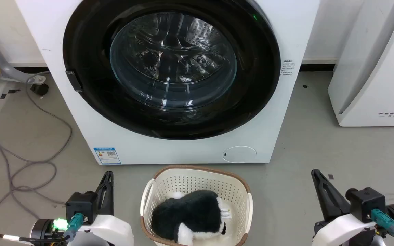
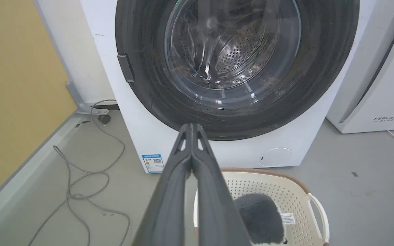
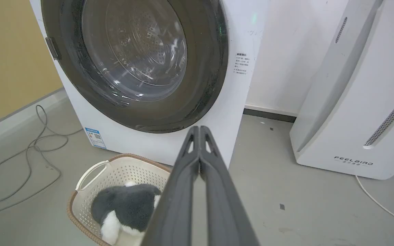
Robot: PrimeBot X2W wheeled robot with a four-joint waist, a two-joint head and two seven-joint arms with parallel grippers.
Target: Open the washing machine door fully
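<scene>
Head view, door [image 1: 171, 68] shut, hinge left

The basket [image 1: 183, 181] (a plush toy [image 1: 190, 212] in it) lies between the left jaws and right jaws; the washing machine [image 1: 169, 150] stands ahead of both.

White washing machine [image 1: 169, 150] w/ glossy black-rimmed door [image 1: 171, 65], blue label [image 1: 107, 155] low on its front. Before it: cream perforated basket [image 1: 197, 181], brown trim, black & white plush [image 1: 190, 212]. Grey floor [image 1: 320, 143].
</scene>
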